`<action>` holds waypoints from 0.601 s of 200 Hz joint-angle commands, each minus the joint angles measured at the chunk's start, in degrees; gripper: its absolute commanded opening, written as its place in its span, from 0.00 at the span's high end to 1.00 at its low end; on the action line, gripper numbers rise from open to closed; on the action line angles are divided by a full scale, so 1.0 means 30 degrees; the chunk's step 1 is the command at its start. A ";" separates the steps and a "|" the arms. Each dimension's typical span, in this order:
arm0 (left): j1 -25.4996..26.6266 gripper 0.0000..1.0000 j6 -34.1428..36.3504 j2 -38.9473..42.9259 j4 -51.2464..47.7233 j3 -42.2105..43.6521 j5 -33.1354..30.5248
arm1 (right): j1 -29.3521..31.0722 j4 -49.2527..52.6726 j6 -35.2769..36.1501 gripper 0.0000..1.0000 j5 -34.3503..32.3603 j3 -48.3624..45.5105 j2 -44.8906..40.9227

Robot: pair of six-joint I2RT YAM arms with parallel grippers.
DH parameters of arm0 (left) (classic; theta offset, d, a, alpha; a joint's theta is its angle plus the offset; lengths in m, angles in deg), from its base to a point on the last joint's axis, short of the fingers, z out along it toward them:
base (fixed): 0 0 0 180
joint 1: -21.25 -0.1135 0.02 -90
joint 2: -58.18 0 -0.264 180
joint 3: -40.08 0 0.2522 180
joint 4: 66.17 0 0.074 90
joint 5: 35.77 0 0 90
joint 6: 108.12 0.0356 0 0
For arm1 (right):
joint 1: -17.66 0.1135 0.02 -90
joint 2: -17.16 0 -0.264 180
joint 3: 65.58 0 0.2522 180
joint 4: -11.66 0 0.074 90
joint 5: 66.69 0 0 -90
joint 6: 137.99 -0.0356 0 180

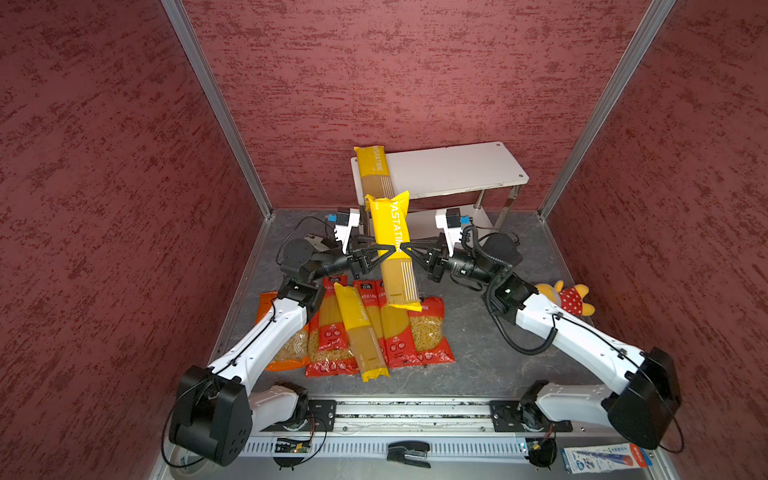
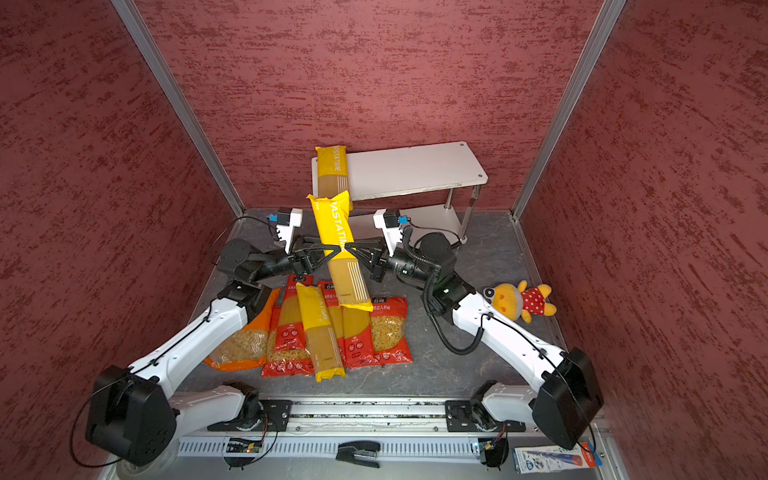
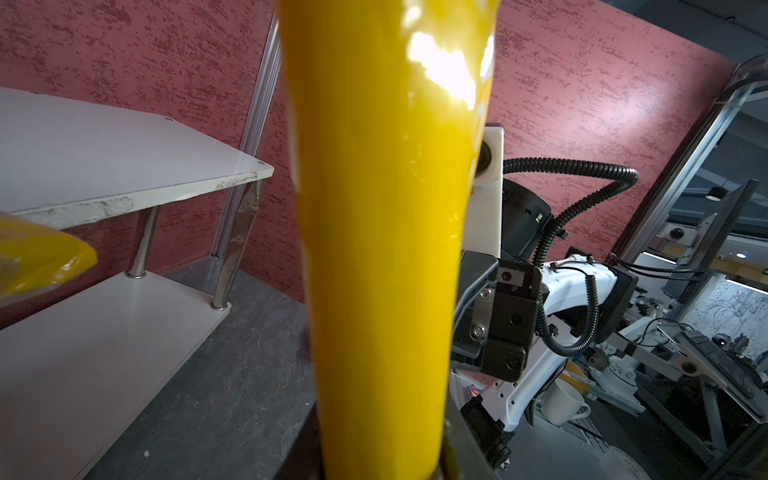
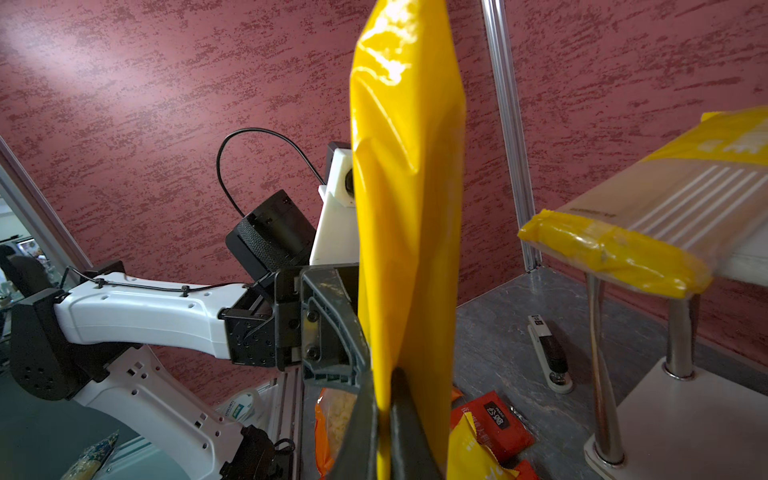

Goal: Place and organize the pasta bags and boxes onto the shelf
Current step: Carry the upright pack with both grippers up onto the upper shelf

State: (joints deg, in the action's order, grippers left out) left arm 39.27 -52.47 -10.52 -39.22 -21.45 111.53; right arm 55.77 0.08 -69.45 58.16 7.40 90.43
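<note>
Yellow film fills both wrist views: one yellow spaghetti pack (image 1: 388, 224) hangs in the air, steeply tilted, just on the near side of the shelf (image 1: 457, 166). Our left gripper (image 1: 390, 248) is clamped across its middle, and our right gripper (image 1: 402, 249) pinches its right edge, jaws closed on the film. A second yellow pack (image 1: 374, 170) lies on the top board's left end, overhanging the near edge. Remaining bags (image 1: 428, 332) lie flat on the grey tabletop (image 1: 490, 332)
</note>
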 commanded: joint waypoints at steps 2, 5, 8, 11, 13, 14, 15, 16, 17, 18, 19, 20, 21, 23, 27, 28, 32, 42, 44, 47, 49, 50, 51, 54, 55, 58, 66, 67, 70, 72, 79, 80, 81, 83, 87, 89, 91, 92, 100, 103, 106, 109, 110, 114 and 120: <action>0.0344 0.88 0.0044 0.0034 0.0152 -0.0739 0.0481 | 0.0100 -0.2536 -0.0279 1.00 0.0273 0.0811 -0.0281; 0.0390 0.88 0.0092 0.0071 0.0018 -0.0768 0.0381 | 0.0100 -0.2447 -0.0264 1.00 0.0218 0.0798 -0.0258; 0.0429 0.89 0.0153 0.0119 -0.0101 -0.0816 0.0295 | 0.0100 -0.2359 -0.0262 1.00 0.0179 0.0757 -0.0256; 0.0474 0.89 0.0230 0.0162 -0.0262 -0.0873 0.0211 | 0.0075 -0.2322 -0.0276 1.00 0.0115 0.0718 -0.0241; 0.0491 0.89 0.0288 0.0203 -0.0362 -0.0925 0.0172 | 0.0094 -0.2309 -0.0265 0.99 0.0061 0.0689 -0.0230; 0.0523 0.89 0.0317 0.0215 -0.0418 -0.0939 0.0146 | 0.0097 -0.2292 -0.0263 0.99 0.0023 0.0684 -0.0242; 0.0539 0.89 0.0346 0.0235 -0.0475 -0.0960 0.0147 | 0.0099 -0.2283 -0.0262 0.98 -0.0011 0.0667 -0.0249; 0.0562 0.89 0.0390 0.0260 -0.0533 -0.0985 0.0148 | 0.0099 -0.2279 -0.0262 0.98 -0.0028 0.0629 -0.0252; 0.0573 0.89 0.0426 0.0273 -0.0591 -0.0998 0.0119 | 0.0100 -0.2262 -0.0261 0.98 -0.0066 0.0596 -0.0254; 0.0594 0.89 0.0459 0.0294 -0.0650 -0.1019 0.0105 | 0.0100 -0.2269 -0.0261 0.97 -0.0099 0.0579 -0.0254; 0.0604 0.90 0.0505 0.0319 -0.0723 -0.1044 0.0083 | 0.0100 -0.2272 -0.0261 0.96 -0.0130 0.0556 -0.0255; 0.0624 0.90 0.0543 0.0331 -0.0803 -0.1071 0.0072 | 0.0100 -0.2273 -0.0261 0.96 -0.0161 0.0530 -0.0270; 0.0634 0.90 0.0591 0.0352 -0.0858 -0.1100 0.0052 | 0.0100 -0.2260 -0.0247 0.95 -0.0191 0.0517 -0.0277; 0.0678 0.91 0.0693 0.0383 -0.0995 -0.1158 -0.0007 | 0.0100 -0.2264 -0.0280 0.93 -0.0272 0.0448 -0.0290; 0.0733 0.92 0.0845 0.0469 -0.1270 -0.1258 -0.0159 | 0.0100 -0.2293 -0.0312 0.89 -0.0416 0.0302 -0.0285; 0.0747 0.92 0.0903 0.0494 -0.1326 -0.1266 -0.0196 | 0.0100 -0.2313 -0.0301 0.88 -0.0450 0.0271 -0.0285; 0.0807 0.94 0.1073 0.0555 -0.1536 -0.1329 -0.0353 | 0.0098 -0.2371 -0.0359 0.83 -0.0632 0.0117 -0.0339; 0.0877 0.99 0.1220 0.0687 -0.1851 -0.1517 -0.0782 | 0.0074 -0.2479 -0.0421 0.72 -0.0995 -0.0361 -0.0471; 0.0878 1.00 0.1202 0.0693 -0.1909 -0.1569 -0.0831 | 0.0072 -0.2472 -0.0426 0.70 -0.1095 -0.0467 -0.0507; 0.0878 1.00 0.1152 0.0717 -0.1994 -0.1670 -0.0992 | 0.0056 -0.2479 -0.0458 0.67 -0.1253 -0.0584 -0.0558; 0.0878 1.00 0.1163 0.0723 -0.2092 -0.1754 -0.1081 | 0.0067 -0.2458 -0.0464 0.66 -0.1350 -0.0691 -0.0594; 0.0878 1.00 0.1150 0.0724 -0.2132 -0.1793 -0.1140 | 0.0040 -0.2440 -0.0480 0.65 -0.1371 -0.0738 -0.0615; 0.0863 1.00 0.1143 0.0724 -0.2167 -0.1827 -0.1184 | 0.0041 -0.2416 -0.0488 0.64 -0.1440 -0.0791 -0.0640; 0.0836 1.00 0.1123 0.0725 -0.2268 -0.1926 -0.1311 | 0.0042 -0.2380 -0.0509 0.62 -0.1625 -0.0896 -0.0703; 0.0842 1.00 0.1115 0.0725 -0.2294 -0.1981 -0.1343 | 0.0027 -0.2357 -0.0517 0.62 -0.1655 -0.0943 -0.0713; 0.0848 1.00 0.1083 0.0710 -0.2338 -0.2066 -0.1393 | -0.0030 -0.2249 -0.0524 0.60 -0.1806 -0.1087 -0.0796; 0.0829 1.00 0.0995 0.0725 -0.2270 -0.2271 -0.1567 | -0.0132 -0.2021 -0.0593 0.57 -0.2068 -0.1377 -0.0919; 0.0839 1.00 0.0978 0.0725 -0.2280 -0.2300 -0.1603 | -0.0162 -0.2002 -0.0603 0.57 -0.2082 -0.1433 -0.0939; 0.0840 1.00 0.0934 0.0725 -0.2274 -0.2366 -0.1663 | -0.0185 -0.1948 -0.0652 0.56 -0.2232 -0.1497 -0.0996; 0.0832 1.00 0.0918 0.0725 -0.2264 -0.2426 -0.1725 | -0.0213 -0.1893 -0.0703 0.55 -0.2313 -0.1571 -0.1048; 0.0848 1.00 0.0832 0.0670 -0.2290 -0.2595 -0.1981 | -0.0329 -0.1715 -0.0883 0.52 -0.2669 -0.1870 -0.1226; 0.0848 1.00 0.0809 0.0668 -0.2290 -0.2608 -0.2015 | -0.0363 -0.1687 -0.0894 0.51 -0.2704 -0.1914 -0.1253; 0.0848 1.00 0.0797 0.0667 -0.2290 -0.2645 -0.2032 | -0.0366 -0.1659 -0.0915 0.51 -0.2752 -0.1965 -0.1267; 0.0848 1.00 0.0752 0.0652 -0.2268 -0.2686 -0.2074 | -0.0397 -0.1616 -0.0967 0.50 -0.2823 -0.2062 -0.1314; 0.0847 1.00 0.0699 0.0616 -0.2236 -0.2795 -0.2131 | -0.0473 -0.1564 -0.1060 0.49 -0.2963 -0.2238 -0.1442; 0.0848 1.00 0.0691 0.0588 -0.2233 -0.2848 -0.2186 | -0.0519 -0.1526 -0.1113 0.48 -0.3030 -0.2328 -0.1475; 0.0848 1.00 0.0674 0.0566 -0.2232 -0.2891 -0.2244 | -0.0553 -0.1494 -0.1155 0.47 -0.3084 -0.2416 -0.1542; 0.0848 1.00 0.0686 0.0557 -0.2232 -0.2918 -0.2264 | -0.0578 -0.1475 -0.1177 0.46 -0.3117 -0.2465 -0.1558; 0.0845 1.00 0.0674 0.0494 -0.2311 -0.3145 -0.2526 | -0.0772 -0.1250 -0.1320 0.43 -0.3306 -0.2790 -0.1757; 0.0833 1.00 0.0647 0.0469 -0.2318 -0.3222 -0.2654 | -0.0814 -0.1151 -0.1364 0.41 -0.3320 -0.2907 -0.1827; 0.0843 1.00 0.0640 0.0440 -0.2297 -0.3305 -0.2747 | -0.0897 -0.1105 -0.1392 0.40 -0.3322 -0.3032 -0.1909; 0.0848 1.00 0.0635 0.0407 -0.2254 -0.3385 -0.2839 | -0.0958 -0.1030 -0.1443 0.39 -0.3300 -0.3176 -0.1989; 0.0848 1.00 0.0593 0.0390 -0.2243 -0.3399 -0.2883 | -0.0986 -0.1008 -0.1452 0.38 -0.3298 -0.3211 -0.2001; 0.0845 1.00 0.0566 0.0352 -0.2203 -0.3522 -0.3002 | -0.1075 -0.0943 -0.1530 0.37 -0.3277 -0.3403 -0.2102; 0.0845 1.00 0.0526 0.0279 -0.2178 -0.3714 -0.3311 | -0.1205 -0.0819 -0.1621 0.35 -0.3213 -0.3623 -0.2226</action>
State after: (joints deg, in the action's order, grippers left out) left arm 41.57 -50.39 -10.39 -51.35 -27.76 106.35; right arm 53.78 -3.55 -72.57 50.58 -1.34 85.87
